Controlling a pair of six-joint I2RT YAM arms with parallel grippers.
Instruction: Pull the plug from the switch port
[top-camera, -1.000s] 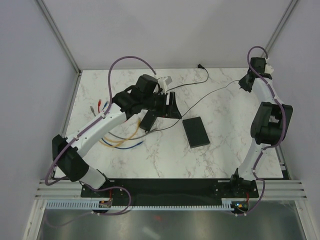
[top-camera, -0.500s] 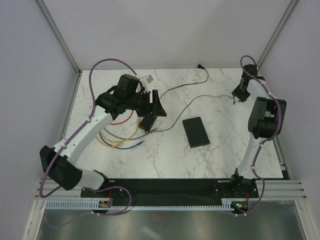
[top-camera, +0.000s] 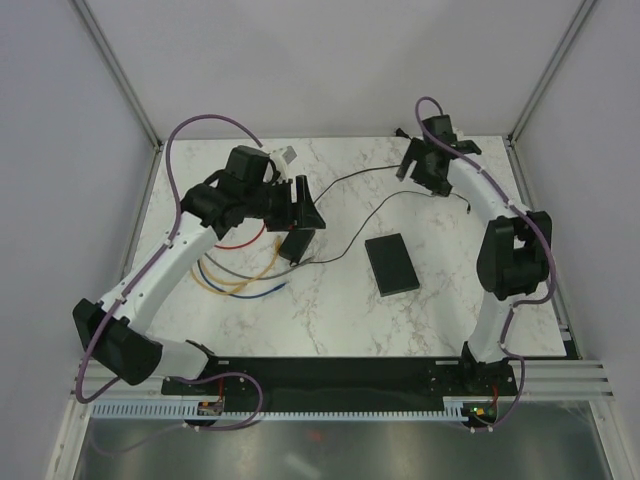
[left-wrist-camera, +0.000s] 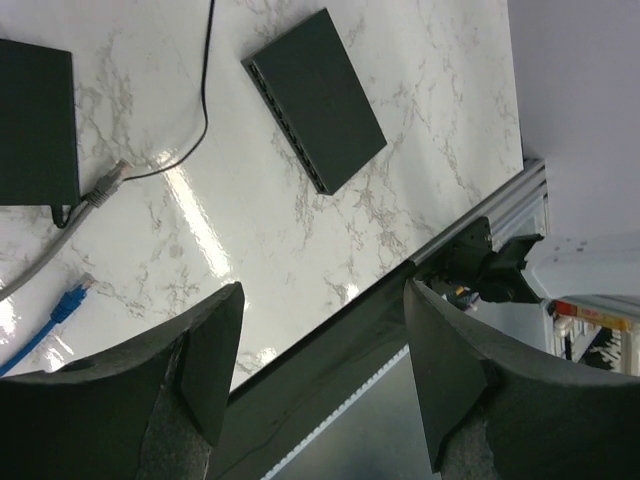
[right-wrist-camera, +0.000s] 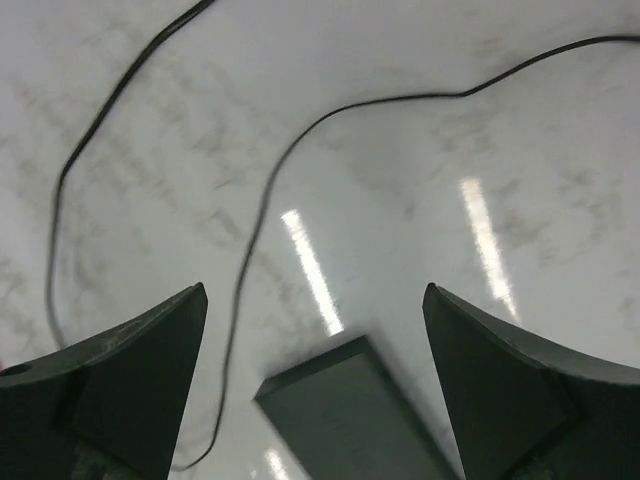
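moved: right arm (top-camera: 482, 187) swung inward from far corner, left arm (top-camera: 175, 262) drew back | left gripper (left-wrist-camera: 320, 360): wide open, empty | right gripper (right-wrist-camera: 312, 300): wide open, empty | flat black rectangular switch (top-camera: 391, 263): below-ahead of right gripper, untouched, sockets (left-wrist-camera: 283, 122) apparently bare | judgement: unplugging looks done

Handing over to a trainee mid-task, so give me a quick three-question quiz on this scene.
1. True or false: the left gripper and right gripper are both open.
2. Which lies nearer the right arm's base: A the switch, B the power brick?
3. Fill in: in the left wrist view, the loose plug near the grey plug is ____.
Key: 1 true; 2 A; 3 blue.
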